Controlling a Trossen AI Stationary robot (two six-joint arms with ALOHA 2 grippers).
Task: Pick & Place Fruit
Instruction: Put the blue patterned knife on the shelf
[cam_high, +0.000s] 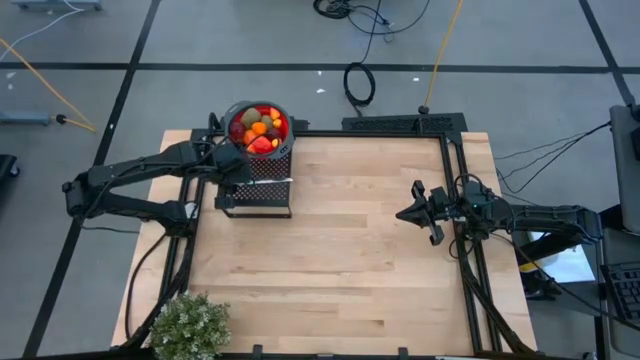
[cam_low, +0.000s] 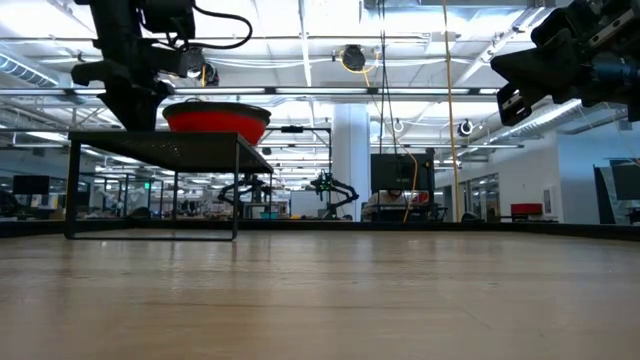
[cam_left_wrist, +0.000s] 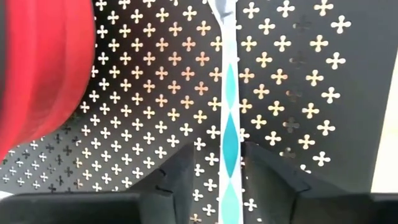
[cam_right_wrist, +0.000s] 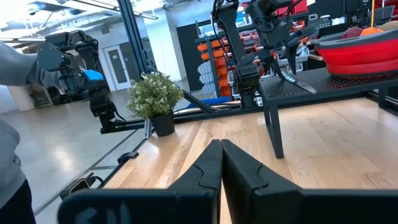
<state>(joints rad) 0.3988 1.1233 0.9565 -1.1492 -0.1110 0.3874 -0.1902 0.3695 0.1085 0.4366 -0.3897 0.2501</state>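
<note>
The fruit (cam_high: 260, 128), several small red, orange and olive pieces, lies heaped in a red bowl (cam_high: 283, 130) on top of a black perforated stand (cam_high: 262, 190) at the table's far left. My left gripper (cam_left_wrist: 221, 155) points down over the stand top beside the bowl (cam_left_wrist: 43, 74). It is open. A slim white strip with teal diamonds (cam_left_wrist: 229, 93) lies on the perforated top, between the fingers. My right gripper (cam_right_wrist: 221, 144) hovers shut above the table's right side (cam_high: 403, 213), holding nothing.
A bushy grey-green potted plant (cam_high: 190, 325) stands at the table's near left corner. Bare wood (cam_high: 340, 250) lies between the stand and my right arm. A black frame (cam_high: 455, 180) rims the table. A person's grey sleeve (cam_right_wrist: 15, 68) shows beyond the table's edge.
</note>
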